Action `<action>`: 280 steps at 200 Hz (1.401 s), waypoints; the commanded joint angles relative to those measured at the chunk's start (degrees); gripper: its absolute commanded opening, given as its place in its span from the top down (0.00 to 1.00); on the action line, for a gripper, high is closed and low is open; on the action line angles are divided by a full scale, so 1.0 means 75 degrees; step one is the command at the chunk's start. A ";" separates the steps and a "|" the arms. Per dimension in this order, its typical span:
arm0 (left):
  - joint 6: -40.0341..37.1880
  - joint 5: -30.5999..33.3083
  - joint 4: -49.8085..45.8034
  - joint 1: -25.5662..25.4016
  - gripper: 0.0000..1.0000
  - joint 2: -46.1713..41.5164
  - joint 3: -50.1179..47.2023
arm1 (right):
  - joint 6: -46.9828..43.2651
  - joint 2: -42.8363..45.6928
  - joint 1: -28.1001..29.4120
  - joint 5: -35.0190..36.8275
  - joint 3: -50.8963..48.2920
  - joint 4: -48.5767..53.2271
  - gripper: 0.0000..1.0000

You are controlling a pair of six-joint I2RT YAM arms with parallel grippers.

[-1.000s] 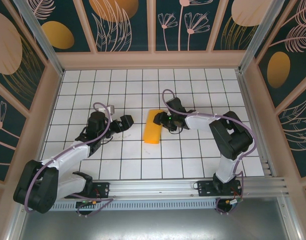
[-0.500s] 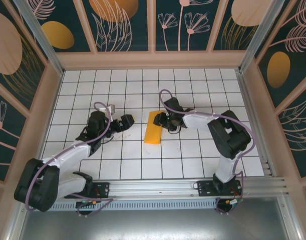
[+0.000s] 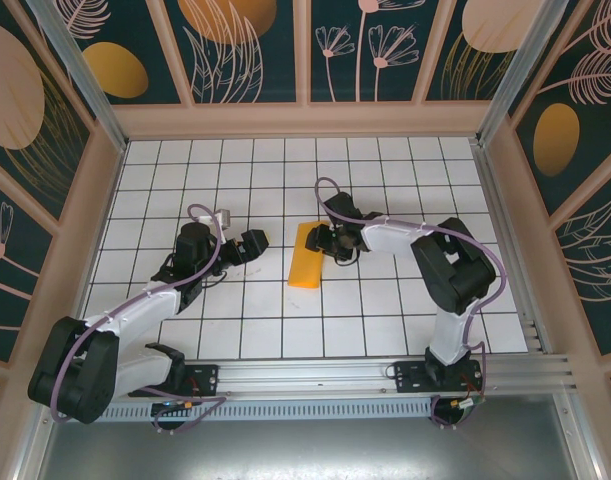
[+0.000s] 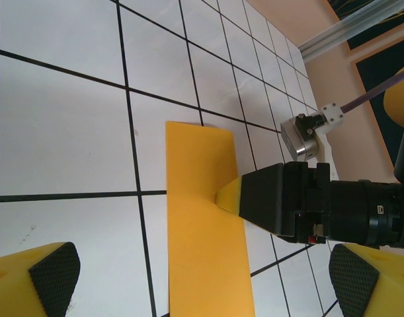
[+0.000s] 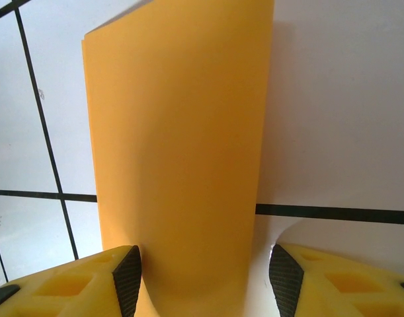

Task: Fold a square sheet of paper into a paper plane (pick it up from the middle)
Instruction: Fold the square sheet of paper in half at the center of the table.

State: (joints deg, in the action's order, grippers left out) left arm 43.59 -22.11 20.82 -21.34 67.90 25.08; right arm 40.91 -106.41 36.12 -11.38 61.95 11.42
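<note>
Square sheet of paper [image 5: 178, 152] sits within right gripper [image 5: 205, 277] close-up, grip unclear; overhead, left gripper [image 3: 255, 242] gapes aside

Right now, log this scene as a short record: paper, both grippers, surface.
paper: square sheet of paper, folded into a narrow orange-yellow strip, lying on the tiles
right gripper: jaws part open, astride the strip toward its far end
left gripper: wide open, beside the strip, apart from it
surface: white tiled table with black grid lines
stage: no pointed dart shape yet
</note>
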 commanded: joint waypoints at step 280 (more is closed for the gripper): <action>0.0448 -0.0862 -0.0365 -0.1151 1.00 0.4513 0.3003 | -0.0234 -0.0807 0.0147 0.0990 0.0113 0.0821 0.43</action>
State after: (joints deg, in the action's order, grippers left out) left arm 46.39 -27.20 19.27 -29.41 98.45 45.47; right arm 40.36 -107.79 37.30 -7.92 64.25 14.81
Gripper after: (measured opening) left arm 0.070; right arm 0.566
